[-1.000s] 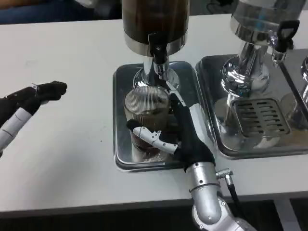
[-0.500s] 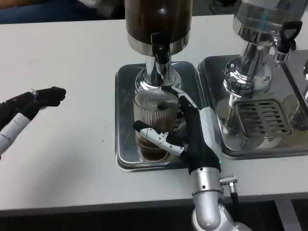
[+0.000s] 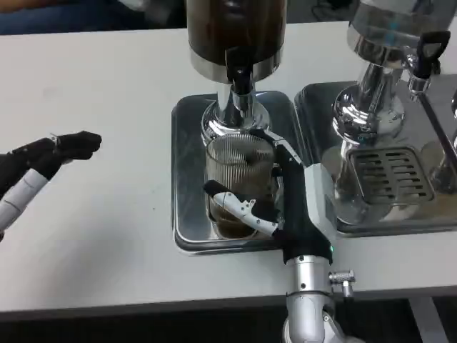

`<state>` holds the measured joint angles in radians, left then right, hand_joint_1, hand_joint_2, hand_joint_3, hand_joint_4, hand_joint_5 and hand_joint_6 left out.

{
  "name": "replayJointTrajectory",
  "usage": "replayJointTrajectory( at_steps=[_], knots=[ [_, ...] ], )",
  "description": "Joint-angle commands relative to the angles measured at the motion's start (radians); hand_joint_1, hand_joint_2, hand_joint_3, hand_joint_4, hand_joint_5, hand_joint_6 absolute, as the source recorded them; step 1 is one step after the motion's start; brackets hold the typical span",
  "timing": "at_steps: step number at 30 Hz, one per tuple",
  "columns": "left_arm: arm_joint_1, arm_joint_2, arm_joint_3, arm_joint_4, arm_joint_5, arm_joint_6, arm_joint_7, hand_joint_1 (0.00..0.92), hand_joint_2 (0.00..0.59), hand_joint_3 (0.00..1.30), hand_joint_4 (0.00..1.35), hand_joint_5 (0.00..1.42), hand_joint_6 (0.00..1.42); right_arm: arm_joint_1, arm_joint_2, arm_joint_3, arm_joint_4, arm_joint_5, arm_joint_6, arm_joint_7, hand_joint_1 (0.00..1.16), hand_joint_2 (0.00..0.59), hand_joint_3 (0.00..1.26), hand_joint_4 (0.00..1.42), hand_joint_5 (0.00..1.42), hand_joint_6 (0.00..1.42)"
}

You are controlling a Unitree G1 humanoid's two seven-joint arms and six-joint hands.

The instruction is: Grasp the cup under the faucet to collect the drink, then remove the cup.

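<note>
A ribbed clear cup [image 3: 238, 175] with brown drink in its lower part stands on the steel drip tray [image 3: 187, 179] just in front of the dark dispenser's black faucet [image 3: 238, 75]. My right hand [image 3: 285, 200] grips the cup, its thumb across the front and fingers round the right side. Over the bare table on the left my left hand [image 3: 53, 151] hovers with its dark fingers held open, holding nothing.
The dark drink dispenser [image 3: 234, 32] rises behind the cup. A second dispenser [image 3: 382, 43] with a black tap stands on its own grated tray [image 3: 385, 175] to the right. White table stretches between my left hand and the tray.
My right hand has turned with the cup and carried it slightly to the right on the tray. The left hand has barely moved.
</note>
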<state>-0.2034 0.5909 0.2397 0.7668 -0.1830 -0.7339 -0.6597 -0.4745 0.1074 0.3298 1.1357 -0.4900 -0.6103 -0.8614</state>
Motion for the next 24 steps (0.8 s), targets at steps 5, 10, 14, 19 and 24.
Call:
replayJointTrajectory(
  at_steps=[5,10,14,19,24],
  knots=[
    [-0.016,0.018,-0.023,-0.001,0.011,-0.003,-0.014,0.000,0.068,0.35,0.27,0.23,0.14,0.028,0.001,0.005,-0.062,-0.044,-0.072,-0.111,0.85,0.207,0.55,0.78,1.08,1.42],
    [-0.027,0.010,-0.035,-0.007,0.009,-0.008,-0.020,0.000,0.068,0.35,0.27,0.23,0.14,0.083,-0.031,0.007,-0.129,-0.070,-0.087,-0.145,0.85,0.199,0.57,0.79,1.10,1.42],
    [-0.034,0.001,-0.050,-0.016,0.021,-0.027,-0.023,0.000,0.068,0.34,0.26,0.22,0.14,0.117,-0.050,0.001,-0.179,-0.077,-0.089,-0.143,0.86,0.195,0.58,0.79,1.10,1.42],
    [-0.037,-0.001,-0.077,-0.026,0.033,-0.053,-0.023,0.000,0.067,0.33,0.24,0.22,0.14,0.157,-0.075,-0.007,-0.246,-0.080,-0.091,-0.139,0.88,0.184,0.59,0.80,1.11,1.42],
    [-0.045,-0.007,-0.096,-0.030,0.045,-0.065,-0.022,0.000,0.071,0.32,0.23,0.21,0.14,0.192,-0.089,-0.016,-0.312,-0.081,-0.088,-0.129,0.88,0.183,0.60,0.81,1.11,1.42]
  ],
)
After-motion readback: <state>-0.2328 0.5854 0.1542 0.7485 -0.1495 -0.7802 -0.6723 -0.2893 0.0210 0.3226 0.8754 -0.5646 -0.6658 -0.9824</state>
